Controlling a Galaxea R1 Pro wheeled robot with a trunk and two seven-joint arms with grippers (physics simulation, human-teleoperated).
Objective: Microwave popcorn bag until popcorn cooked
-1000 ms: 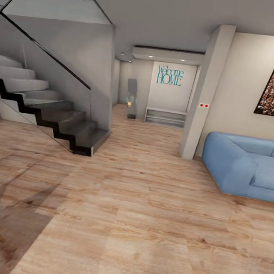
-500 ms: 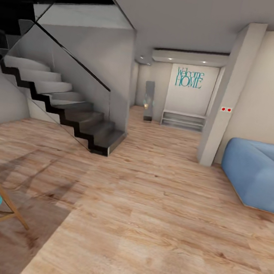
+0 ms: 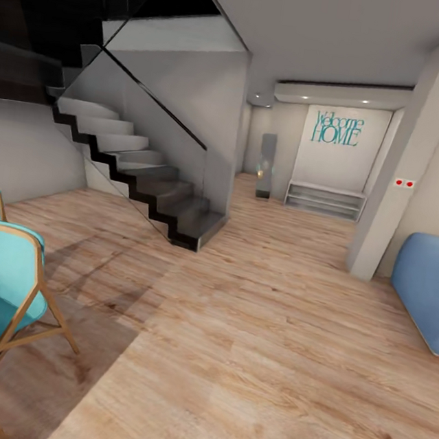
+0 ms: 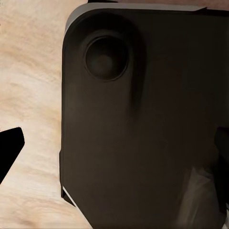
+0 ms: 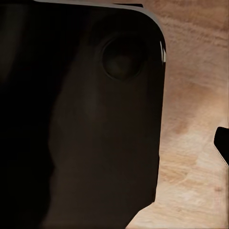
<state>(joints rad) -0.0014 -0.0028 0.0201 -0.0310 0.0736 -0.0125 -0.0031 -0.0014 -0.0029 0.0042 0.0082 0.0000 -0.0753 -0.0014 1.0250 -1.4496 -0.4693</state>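
From my head I look over a living area: a wood floor (image 3: 251, 348), a dark stair (image 3: 154, 190) with a glass rail rising toward the left, a teal chair (image 3: 2, 288) at the lower left edge, the end of a blue sofa (image 3: 432, 289) at the right edge, a pillar (image 3: 405, 175) beside it, and a "Welcome HOME" sign (image 3: 337, 129) on the far wall above a low shelf (image 3: 325, 199). No kitchen, bag, microwave or tabletop is before me, so I judge I am on my way there and cannot say where the bag lies. My left wrist camera faces a dark rounded panel (image 4: 143, 119) of my own body, with floor beside it and black finger tips at the frame's edges; I cannot tell how wide that gripper stands. My right wrist camera gives much the same: a dark panel (image 5: 81, 119), floor, one black tip; again I cannot tell. I expect the paper bag to be light, soft and crushable, best pinched gently at its rolled rim.
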